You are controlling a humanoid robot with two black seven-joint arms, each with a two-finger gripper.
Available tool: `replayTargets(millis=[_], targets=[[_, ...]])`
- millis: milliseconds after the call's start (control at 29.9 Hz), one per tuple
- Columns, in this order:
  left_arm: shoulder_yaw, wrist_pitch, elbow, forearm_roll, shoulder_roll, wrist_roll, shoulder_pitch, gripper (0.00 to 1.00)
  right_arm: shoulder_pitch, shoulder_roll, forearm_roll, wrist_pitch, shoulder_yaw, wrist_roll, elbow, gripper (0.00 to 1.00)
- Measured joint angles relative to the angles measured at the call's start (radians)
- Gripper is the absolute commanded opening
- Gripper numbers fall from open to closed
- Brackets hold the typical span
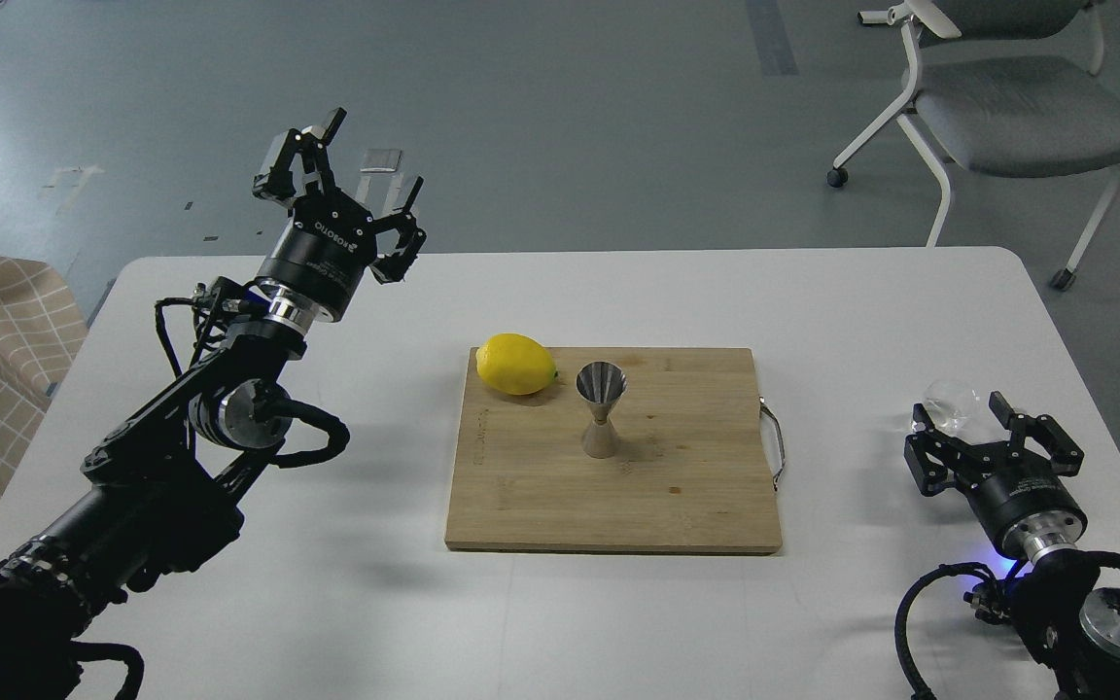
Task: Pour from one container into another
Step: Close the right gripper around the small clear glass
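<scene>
A white table (327, 603) on grey floor (570, 117) carries both released pincers, left (366, 185) and right (959, 416), fingers spread.

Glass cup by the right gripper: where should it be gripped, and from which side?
Grip the glass cup across its round side wall, below the rim. It stands on the table just beyond the open right gripper, so a level approach from the robot's near side looks best, one finger on each side. That should keep the cup's mouth free for tipping toward the jigger.
</scene>
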Motion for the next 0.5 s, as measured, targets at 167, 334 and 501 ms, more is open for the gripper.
replayTargets(millis=[167, 334, 501], targets=[[0.000, 0.000, 0.000, 0.000, 0.000, 0.000, 0.000, 0.98, 0.009, 0.000, 0.000, 0.000, 0.000, 0.000, -0.008, 0.79], [0.000, 0.000, 0.000, 0.000, 0.000, 0.000, 0.000, 0.98, 0.012, 0.000, -0.001, 0.002, 0.000, 0.001, -0.016, 0.79], [0.000, 0.000, 0.000, 0.000, 0.000, 0.000, 0.000, 0.98, 0.012, 0.000, -0.008, 0.002, 0.000, 0.001, -0.018, 0.71]])
